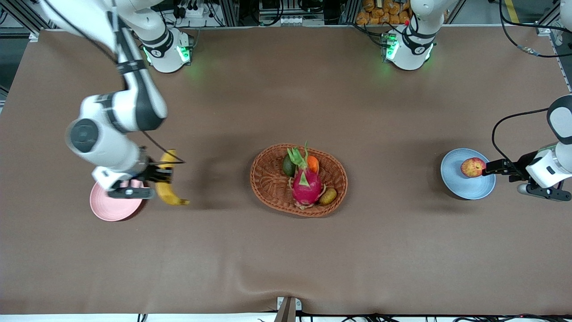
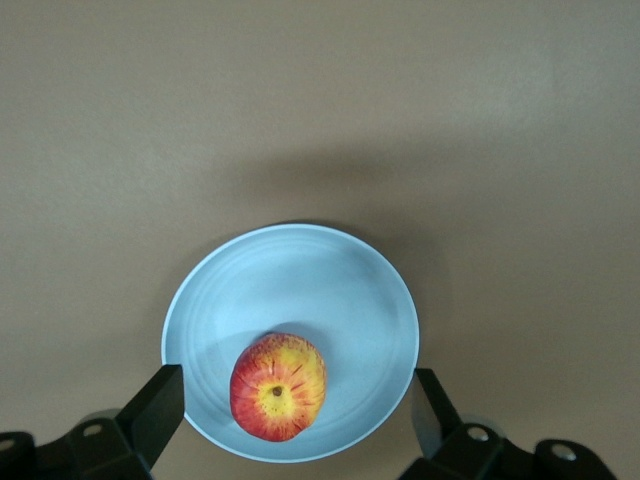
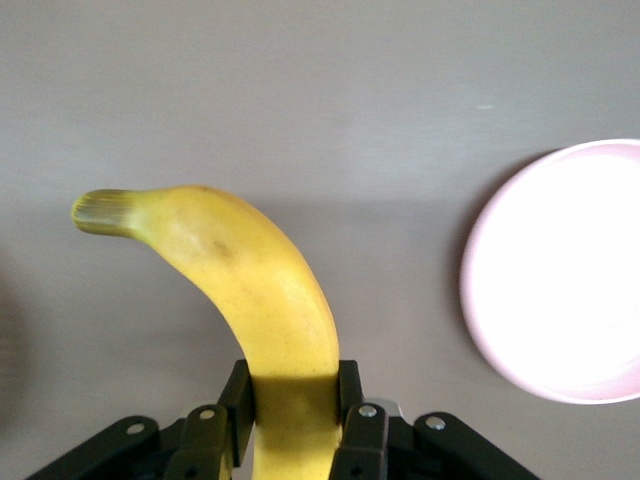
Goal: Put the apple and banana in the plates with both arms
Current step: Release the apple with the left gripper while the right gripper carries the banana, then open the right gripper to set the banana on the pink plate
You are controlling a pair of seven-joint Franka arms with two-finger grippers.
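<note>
The apple already lies in the blue plate near the left arm's end of the table; the left gripper hangs over it, fingers spread. The right gripper pinches the banana beside the pink plate. I judge the next move must carry the banana over this plate and release.

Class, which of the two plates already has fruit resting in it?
The light blue plate holds the apple; the pink plate holds nothing.
</note>
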